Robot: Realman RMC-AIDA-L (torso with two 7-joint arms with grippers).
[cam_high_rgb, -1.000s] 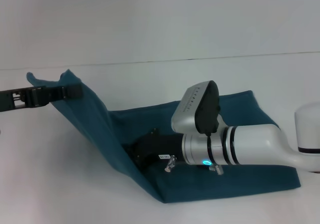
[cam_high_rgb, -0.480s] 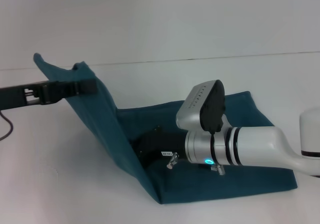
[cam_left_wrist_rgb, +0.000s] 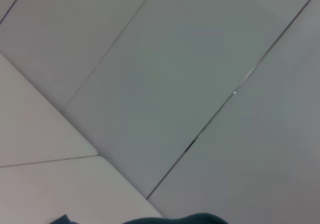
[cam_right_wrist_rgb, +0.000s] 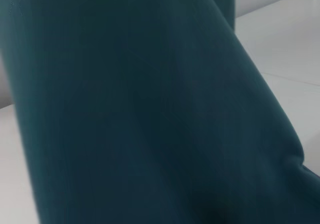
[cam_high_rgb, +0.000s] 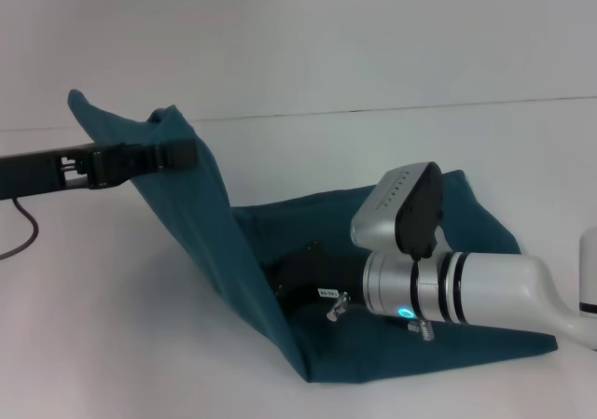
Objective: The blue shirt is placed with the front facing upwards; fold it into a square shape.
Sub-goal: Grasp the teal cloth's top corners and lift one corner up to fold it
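The blue shirt [cam_high_rgb: 485,228] lies partly folded on the white table, no lettering showing. Its left end [cam_high_rgb: 201,223] is pulled up into a steep sheet, held at the top by my left gripper [cam_high_rgb: 180,154], which is shut on the fabric well above the table. My right arm lies low across the shirt, and its dark gripper [cam_high_rgb: 297,274] sits on the cloth at the foot of the raised sheet, partly hidden by it. The right wrist view is filled with the shirt's fabric [cam_right_wrist_rgb: 150,109]. A thin strip of the shirt [cam_left_wrist_rgb: 192,218] shows in the left wrist view.
The white table [cam_high_rgb: 373,148] reaches past the shirt on all sides and ends at a pale wall behind. A dark cable [cam_high_rgb: 23,234] hangs from my left arm at the far left.
My left gripper has carried the shirt's raised end to the right and a little higher. The right arm has slid somewhat to the right along the shirt.
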